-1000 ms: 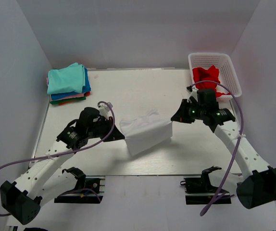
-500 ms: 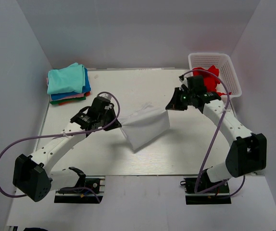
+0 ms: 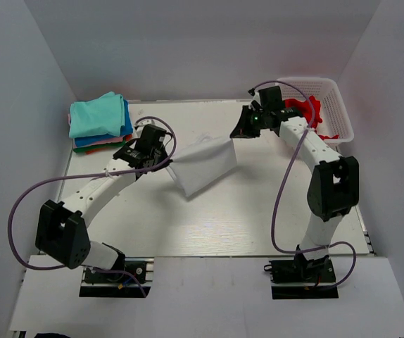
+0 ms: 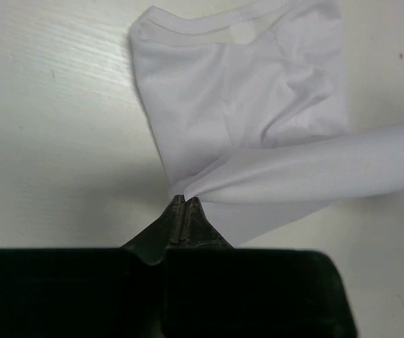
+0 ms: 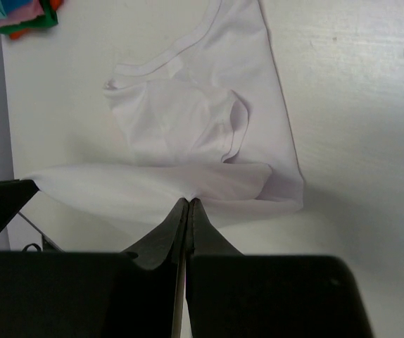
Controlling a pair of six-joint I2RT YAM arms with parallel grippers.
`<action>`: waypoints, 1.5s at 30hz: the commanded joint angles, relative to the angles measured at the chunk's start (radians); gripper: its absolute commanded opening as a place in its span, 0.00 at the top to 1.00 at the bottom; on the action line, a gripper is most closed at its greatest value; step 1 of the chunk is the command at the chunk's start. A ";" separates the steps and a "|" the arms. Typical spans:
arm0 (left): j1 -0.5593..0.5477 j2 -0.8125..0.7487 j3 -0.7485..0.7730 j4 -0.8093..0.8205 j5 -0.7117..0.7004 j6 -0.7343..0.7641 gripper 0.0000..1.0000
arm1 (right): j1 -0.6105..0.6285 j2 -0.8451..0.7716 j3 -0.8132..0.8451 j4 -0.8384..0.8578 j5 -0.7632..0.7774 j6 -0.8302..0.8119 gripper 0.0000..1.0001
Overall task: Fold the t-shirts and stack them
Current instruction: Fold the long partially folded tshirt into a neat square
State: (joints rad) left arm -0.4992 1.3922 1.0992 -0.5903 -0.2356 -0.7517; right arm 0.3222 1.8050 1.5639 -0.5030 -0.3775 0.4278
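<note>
The white t-shirt (image 3: pixel 200 165) hangs stretched between both grippers over the middle of the table, its lower part drooping to the tabletop. My left gripper (image 3: pixel 169 159) is shut on its left corner; the left wrist view shows the pinch (image 4: pixel 185 198) and the collar of the white t-shirt (image 4: pixel 244 98) below. My right gripper (image 3: pixel 236 135) is shut on its right corner; the right wrist view shows the pinch (image 5: pixel 189 199) and the shirt (image 5: pixel 195 120). A red t-shirt (image 3: pixel 307 113) lies in the basket. A stack of folded t-shirts, teal on top (image 3: pixel 98 117), sits at the far left.
The white lattice basket (image 3: pixel 337 105) stands at the far right corner, close behind my right arm. The folded stack's edge shows in the right wrist view (image 5: pixel 19 14). Grey walls (image 3: pixel 188 49) close in the table (image 3: pixel 244 218) on three sides.
Both grippers have carried the white t-shirt away from the near side toward the far edge of the table. Both arms are now stretched further out.
</note>
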 commanded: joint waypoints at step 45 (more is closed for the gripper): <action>0.051 -0.147 -0.154 0.225 0.199 0.180 1.00 | -0.012 -0.265 -0.243 0.127 0.180 0.003 1.00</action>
State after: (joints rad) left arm -0.4618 1.2369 0.8734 -0.3592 0.1169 -0.5842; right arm 0.3164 1.4937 1.2385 -0.4000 -0.2523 0.4229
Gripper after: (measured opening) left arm 0.019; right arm 0.005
